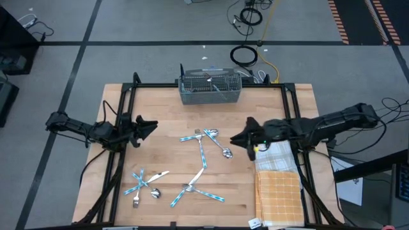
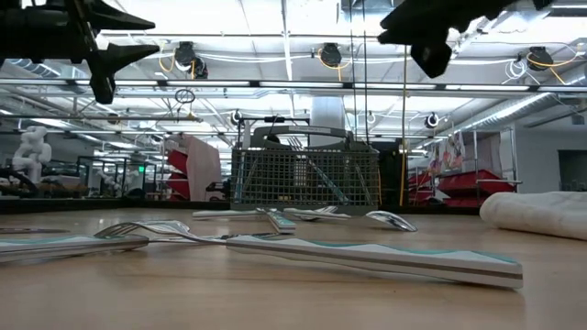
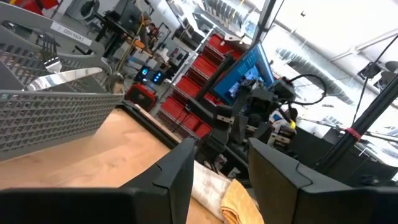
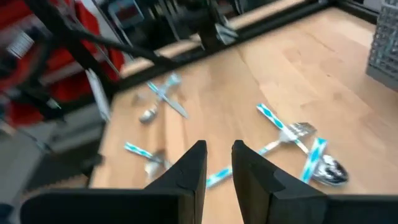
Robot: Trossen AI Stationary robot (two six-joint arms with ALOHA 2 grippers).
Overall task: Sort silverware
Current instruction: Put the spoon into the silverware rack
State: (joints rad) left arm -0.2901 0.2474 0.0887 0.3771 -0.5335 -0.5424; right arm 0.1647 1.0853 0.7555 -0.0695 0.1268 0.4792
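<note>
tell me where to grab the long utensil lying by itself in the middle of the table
Take the long utensil by its teal-striped handle, about midway, coming straight down from above. It lies flat on the table, running toward the caddy, so set the fingers across its narrow width. That stretch looks free of other pieces, unlike the ends. The right gripper is probably the nearer one.

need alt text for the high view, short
Overhead view of a wooden table with blue-handled silverware scattered in loose clusters at centre and front-left. A grey wire-mesh caddy sits at the far edge, a folded orange checked cloth at the right. The left claw and right claw hover on either side, holding nothing.
</note>
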